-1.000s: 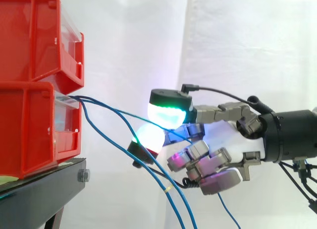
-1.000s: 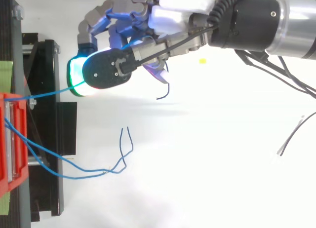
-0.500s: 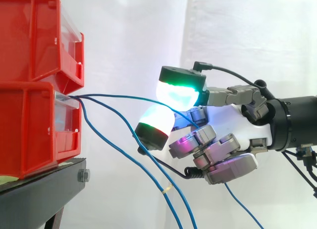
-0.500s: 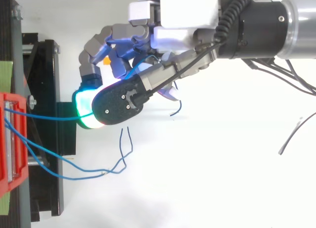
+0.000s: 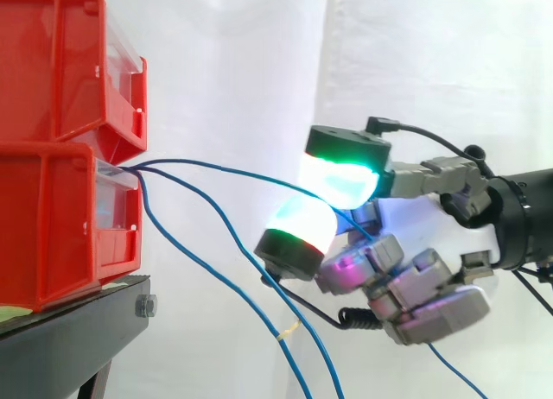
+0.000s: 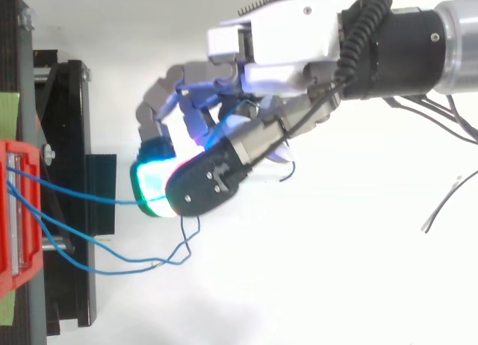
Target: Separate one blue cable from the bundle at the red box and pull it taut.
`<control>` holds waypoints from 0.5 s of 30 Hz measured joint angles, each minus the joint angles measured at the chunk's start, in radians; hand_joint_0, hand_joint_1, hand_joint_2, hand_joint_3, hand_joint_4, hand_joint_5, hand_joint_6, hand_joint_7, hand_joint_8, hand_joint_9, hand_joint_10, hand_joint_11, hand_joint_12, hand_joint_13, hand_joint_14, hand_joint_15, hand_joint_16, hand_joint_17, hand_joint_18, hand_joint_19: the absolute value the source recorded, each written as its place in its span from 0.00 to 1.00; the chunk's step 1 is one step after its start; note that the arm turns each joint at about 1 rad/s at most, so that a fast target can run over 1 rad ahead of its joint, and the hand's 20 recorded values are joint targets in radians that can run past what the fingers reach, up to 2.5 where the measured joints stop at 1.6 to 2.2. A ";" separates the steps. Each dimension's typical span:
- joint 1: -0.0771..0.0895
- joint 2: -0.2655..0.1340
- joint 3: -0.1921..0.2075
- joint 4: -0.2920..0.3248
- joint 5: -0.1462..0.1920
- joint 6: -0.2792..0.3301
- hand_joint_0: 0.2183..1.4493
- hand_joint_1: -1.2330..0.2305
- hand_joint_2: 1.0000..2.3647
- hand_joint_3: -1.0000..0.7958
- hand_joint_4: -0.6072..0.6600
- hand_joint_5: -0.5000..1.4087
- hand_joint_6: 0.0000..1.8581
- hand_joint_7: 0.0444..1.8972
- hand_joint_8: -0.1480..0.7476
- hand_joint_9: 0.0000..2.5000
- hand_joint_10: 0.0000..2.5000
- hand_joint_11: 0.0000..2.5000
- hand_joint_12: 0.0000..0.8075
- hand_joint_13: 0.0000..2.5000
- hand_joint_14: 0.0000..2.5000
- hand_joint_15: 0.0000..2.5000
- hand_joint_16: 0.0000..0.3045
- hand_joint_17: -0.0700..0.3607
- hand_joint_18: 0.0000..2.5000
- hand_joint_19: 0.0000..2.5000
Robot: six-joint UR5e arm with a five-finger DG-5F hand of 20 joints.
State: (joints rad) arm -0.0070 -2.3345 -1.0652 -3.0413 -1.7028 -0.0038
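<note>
Red plastic dominates your left edge: two bins stacked on a black stand (image 5: 73, 347), the upper bin (image 5: 60, 62) overhanging the lower bin (image 5: 52, 231), which has a clear front panel (image 5: 114, 211). Green strips of tape (image 6: 7, 110) lie along the stand's edge in the top view, too small for you to read any lettering. A bolt (image 5: 145, 307) shows on the stand's front corner. Behind everything hangs the white curtain (image 5: 415, 62), and from above the work sits over a plain white surface (image 6: 336, 285).

All the cables leave from the top of the lower bin's clear panel. One blue cable (image 6: 89, 198) runs out in a shallow arc, well clear of the others, straight to your hand (image 5: 432, 231). There it is pinched between two fingertips (image 5: 341, 179) glowing green and cyan, one pad above the cable and one below. The remaining fingers are curled under the palm, glowing magenta. Past the pinch, the cable's tail drops away below the hand.

The loose blue cables (image 5: 212, 278) sag from the same bin and fall steeply towards the bottom of the side view, passing under and in front of the lower pad. A small pale tie (image 5: 283, 330) marks one of them. From above they loop across the stand, and their free ends curl up just beneath the hand (image 6: 276, 46).
</note>
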 measured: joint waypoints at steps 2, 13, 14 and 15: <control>-0.001 0.000 0.000 -0.016 -0.024 -0.013 0.34 0.30 0.01 0.52 0.28 0.18 0.49 0.64 0.46 0.15 1.00 0.88 0.77 0.54 1.00 0.72 0.23 0.52 0.69 0.41; -0.003 0.007 -0.001 -0.051 -0.050 -0.049 0.34 0.31 0.01 0.52 0.27 0.18 0.48 0.65 0.46 0.16 1.00 0.88 0.76 0.54 1.00 0.71 0.23 0.52 0.69 0.39; -0.003 0.008 -0.001 -0.054 -0.051 -0.052 0.34 0.31 0.01 0.52 0.27 0.18 0.48 0.65 0.46 0.16 1.00 0.88 0.76 0.54 1.00 0.71 0.23 0.52 0.69 0.39; -0.003 0.010 -0.001 -0.060 -0.051 -0.057 0.34 0.31 0.01 0.52 0.27 0.18 0.48 0.65 0.46 0.16 1.00 0.88 0.76 0.54 1.00 0.71 0.23 0.52 0.69 0.39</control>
State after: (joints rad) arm -0.0100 -2.3243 -1.0661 -3.1011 -1.7542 -0.0606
